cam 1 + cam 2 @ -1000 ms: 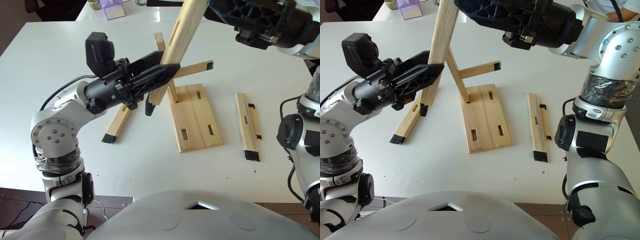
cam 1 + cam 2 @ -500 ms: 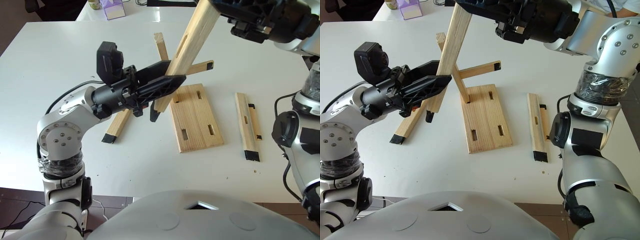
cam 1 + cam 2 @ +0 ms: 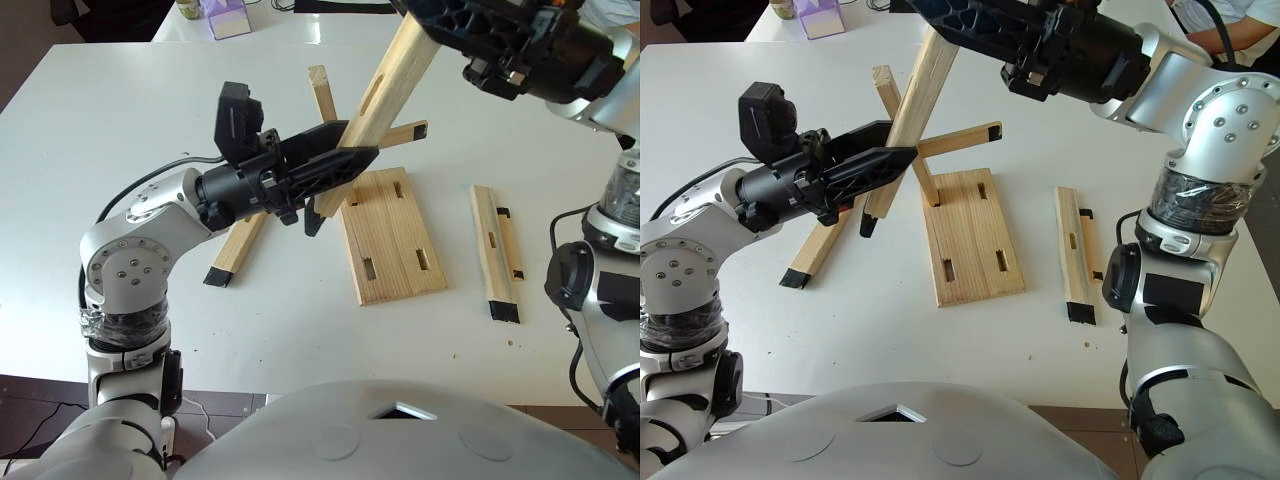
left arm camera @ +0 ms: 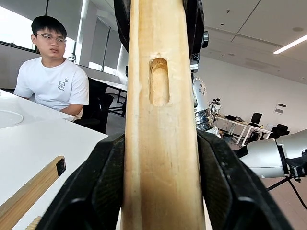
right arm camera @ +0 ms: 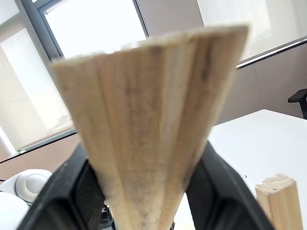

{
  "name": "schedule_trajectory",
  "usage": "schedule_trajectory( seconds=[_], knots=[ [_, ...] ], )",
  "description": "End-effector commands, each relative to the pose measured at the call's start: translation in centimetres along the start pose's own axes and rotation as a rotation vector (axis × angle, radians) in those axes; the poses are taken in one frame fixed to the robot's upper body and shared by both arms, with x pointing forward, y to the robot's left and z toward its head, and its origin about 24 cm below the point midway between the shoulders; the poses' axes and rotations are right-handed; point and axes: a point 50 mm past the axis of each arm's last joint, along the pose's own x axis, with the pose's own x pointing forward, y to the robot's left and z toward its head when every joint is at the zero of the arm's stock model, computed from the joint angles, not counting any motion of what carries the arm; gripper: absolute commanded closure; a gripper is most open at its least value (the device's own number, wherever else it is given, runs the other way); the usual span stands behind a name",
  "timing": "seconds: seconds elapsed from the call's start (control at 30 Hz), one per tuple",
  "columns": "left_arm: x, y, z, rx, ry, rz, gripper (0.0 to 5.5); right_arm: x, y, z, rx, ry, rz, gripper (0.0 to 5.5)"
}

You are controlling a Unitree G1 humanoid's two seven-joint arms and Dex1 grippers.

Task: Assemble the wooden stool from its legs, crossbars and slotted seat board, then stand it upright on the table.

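A long wooden leg (image 3: 385,90) with a slot hangs tilted over the table, its black-capped foot low and its top leaning right. My left gripper (image 3: 350,160) is shut on its lower part, and the pads (image 4: 108,182) press both sides. My right gripper (image 3: 425,15) is shut on its top end (image 5: 153,120). The slotted seat board (image 3: 395,235) lies flat just right of the foot. Behind the held leg lie another leg (image 3: 240,240), a slanted piece (image 3: 320,85) and a crossbar (image 3: 400,133). A further leg (image 3: 495,250) with a short crossbar (image 3: 512,245) lies to the right.
A purple box (image 3: 225,17) and a jar (image 3: 187,8) stand at the table's far edge. The white table (image 3: 100,130) has bare room on the left and along the front edge.
The held leg has tilted further, its top swinging right with the right gripper. My left gripper has moved right and a little down with the leg's lower part.
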Motion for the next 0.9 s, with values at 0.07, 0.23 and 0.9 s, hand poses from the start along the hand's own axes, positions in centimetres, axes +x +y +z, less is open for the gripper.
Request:
schedule_trajectory(
  seconds=[0.07, 0.23, 0.9],
  knots=[
    [-1.7, 1.3, -0.8, -0.026, 0.054, 0.132, 2.45, -2.2, -0.2, 1.7, -0.119, -0.043, -0.150, 3.45],
    [-2.7, 1.5, -1.0, 0.071, 0.181, 0.166, 2.23, -3.0, 0.1, 0.9, -0.205, 0.049, -0.182, 3.45],
    [2.3, 2.8, -8.5, 0.665, 0.813, 0.042, 2.23, -10.1, -4.4, -1.4, -0.607, 0.337, -0.532, 3.45]
  ],
)
